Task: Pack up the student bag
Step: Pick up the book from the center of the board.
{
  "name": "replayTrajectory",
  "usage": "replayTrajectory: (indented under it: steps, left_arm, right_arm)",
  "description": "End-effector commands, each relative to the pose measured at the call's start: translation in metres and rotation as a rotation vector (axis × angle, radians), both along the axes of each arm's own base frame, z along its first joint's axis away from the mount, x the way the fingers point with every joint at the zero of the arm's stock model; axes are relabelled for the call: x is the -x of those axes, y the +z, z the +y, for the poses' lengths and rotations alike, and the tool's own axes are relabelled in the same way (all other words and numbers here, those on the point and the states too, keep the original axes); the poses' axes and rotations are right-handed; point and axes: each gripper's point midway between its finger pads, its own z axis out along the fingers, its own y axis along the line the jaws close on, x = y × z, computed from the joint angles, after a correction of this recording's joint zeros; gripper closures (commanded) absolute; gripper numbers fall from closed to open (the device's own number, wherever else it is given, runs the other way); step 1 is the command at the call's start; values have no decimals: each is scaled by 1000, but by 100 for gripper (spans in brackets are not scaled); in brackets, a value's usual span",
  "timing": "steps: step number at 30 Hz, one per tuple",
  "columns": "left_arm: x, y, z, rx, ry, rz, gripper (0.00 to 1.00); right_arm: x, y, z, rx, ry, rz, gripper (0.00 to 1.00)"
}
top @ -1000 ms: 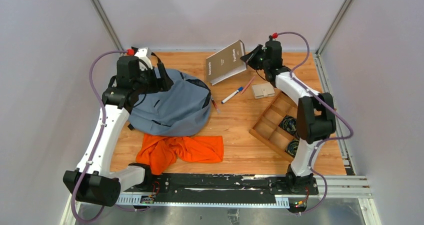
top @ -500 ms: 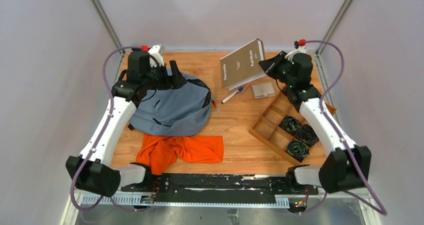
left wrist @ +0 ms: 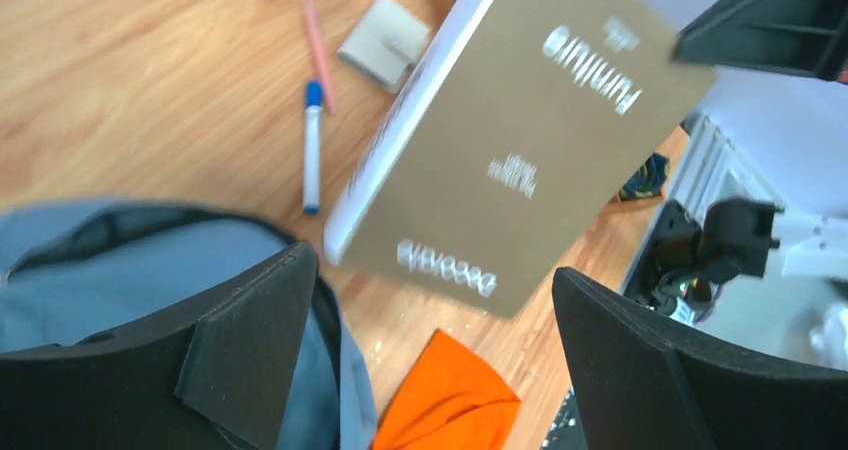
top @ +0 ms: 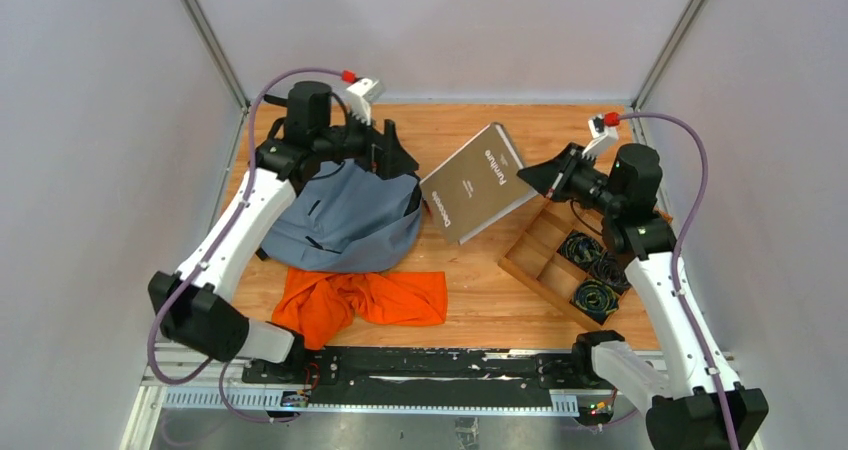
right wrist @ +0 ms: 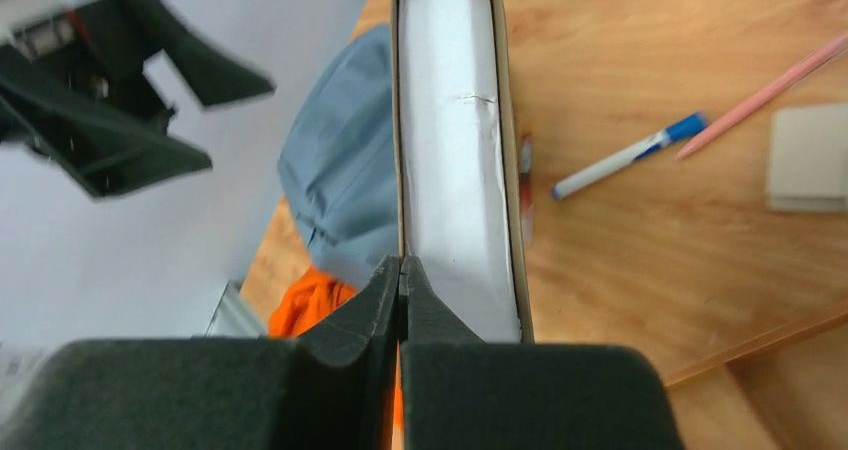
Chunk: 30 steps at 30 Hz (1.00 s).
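Note:
The student bag [top: 340,220], grey-blue with black straps, lies at the left of the table. My left gripper [top: 390,155] hovers open over its top right edge; the left wrist view shows the jaws [left wrist: 430,265] wide apart and empty, with the bag [left wrist: 100,260] under the left finger. My right gripper [top: 545,177] is shut on the cover of a brown book [top: 480,182] and holds it tilted in the air just right of the bag. The right wrist view shows the book's white page edge [right wrist: 455,150] beyond the closed fingertips [right wrist: 400,265], pointing toward the bag [right wrist: 345,180].
An orange cloth [top: 370,298] lies in front of the bag. A wooden divider tray [top: 527,278] with coiled cables [top: 595,295] sits at the right. A blue-capped pen [right wrist: 630,155], a pink pencil [right wrist: 765,95] and a beige pad [right wrist: 808,158] lie on the table under the book.
My right gripper has lifted the book from the back of the table and carried it nearer. My left gripper has moved right, over the bag's top.

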Motion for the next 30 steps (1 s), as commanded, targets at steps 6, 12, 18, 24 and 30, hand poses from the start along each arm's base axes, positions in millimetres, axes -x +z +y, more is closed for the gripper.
replayTrajectory:
  steps: [6, 12, 18, 24, 30]
  left_arm:
    - [22, -18, -44, -115, -401, -141, 4]
    - [54, -46, -51, -30, -564, -40, 5]
    - [78, -68, -53, 42, -650, 68, 5]
    - [100, -74, -62, 136, -748, 173, 5]
    - [121, -93, -78, 125, -812, 248, 10]
  right_arm:
    - [71, -15, 28, -22, 350, 45, 100]
    - [93, -12, 36, -37, 483, 18, 100]
    - [100, -13, 39, -52, 538, 12, 100]
    - [94, -17, 41, -62, 553, 21, 100]
    - [86, -20, 42, -79, 545, 24, 100]
